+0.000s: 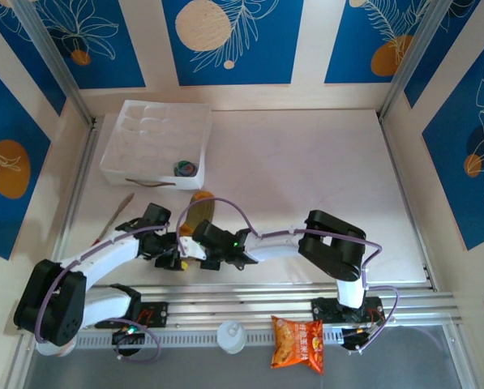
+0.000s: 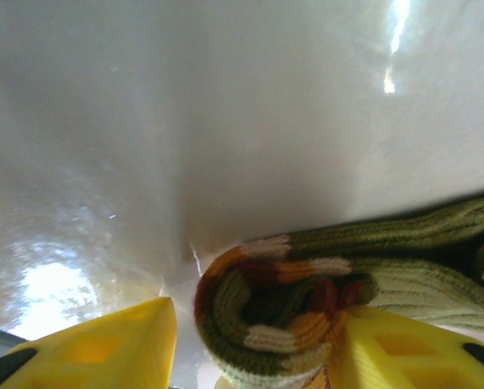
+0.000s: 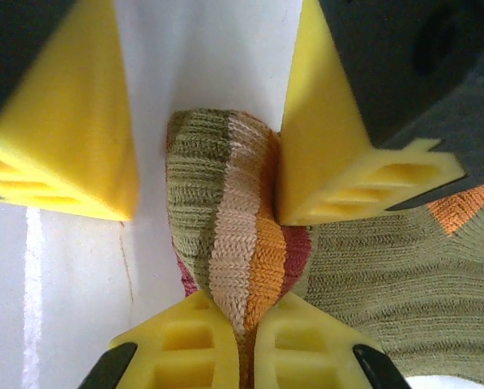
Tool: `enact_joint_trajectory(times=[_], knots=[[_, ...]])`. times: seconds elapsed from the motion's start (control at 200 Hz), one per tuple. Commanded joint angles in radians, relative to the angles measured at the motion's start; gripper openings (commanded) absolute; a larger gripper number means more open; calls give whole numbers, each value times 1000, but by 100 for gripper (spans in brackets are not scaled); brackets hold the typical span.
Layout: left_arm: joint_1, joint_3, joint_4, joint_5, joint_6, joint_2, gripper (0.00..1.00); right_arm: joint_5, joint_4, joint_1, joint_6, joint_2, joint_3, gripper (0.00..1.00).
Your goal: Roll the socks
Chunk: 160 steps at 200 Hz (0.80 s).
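1. Olive sock (image 3: 233, 219): the near end is wound into a short coil with the striped cuff outermost. It lies on the table (image 1: 306, 178), just ahead of both wrists and left of centre.
2. Long axis: in the top view the loose length runs from the coil away from the arm bases, toward the tray (image 1: 112, 142). In the left wrist view that flat length leaves toward the right edge.
3. Right gripper (image 3: 246, 314): pressed together on the striped cuff, with fabric squeezed between its two pads. I read this as a firm pinch on the coil's outer edge.
4. Left gripper (image 2: 258, 324): spread and straddling the coil. One finger (image 2: 404, 348) touches the coil's side. The other stands just apart, with bare table showing in the gap.
5. Relation that matters: the coil sits between the left fingers, right beside the right pinch. Both claws are therefore at the same end, and all the unrolled fabric is on the far side. Neither arm is nearer; they meet at the coil.
6. Judgement: the roll is begun, not finished, and a fair length looks flat. The next turn should carry the coil along the axis, away from the bases.
7. Risk: if the left claw closes off-centre, the coil may slacken or skew.
8. The tray holds a small bluish bundle (image 1: 185, 168). It is too small for me to say whether it is the second sock.
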Motion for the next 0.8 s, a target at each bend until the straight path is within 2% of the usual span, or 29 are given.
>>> enact_joint_trajectory(times=[0.0, 0.07, 0.17, 0.27, 0.32, 0.425, 0.475, 0.795], knots=[[-14, -18, -35, -32, -13, 30, 42, -99, -123, 2, 23, 55, -17, 0], [-14, -18, -85, -31, -10, 32, 31, -137, -125, -10, 32, 47, -15, 0], [-13, -20, -154, -38, -9, 32, 18, -262, -162, -55, 73, 43, 7, 0], [-12, -35, -146, -45, -19, 30, 16, -431, -224, -111, 106, 65, 48, 0], [-12, -39, -124, -53, -23, 26, 22, -499, -262, -133, 122, 88, 78, 0], [-11, -20, -103, -93, -13, -9, 53, -595, -347, -174, 165, 152, 139, 0], [-10, 0, -106, -123, 1, -40, 61, -625, -373, -193, 187, 180, 157, 0], [-9, 36, -284, -191, 79, -275, 64, -629, -473, -240, 266, 286, 202, 0]])
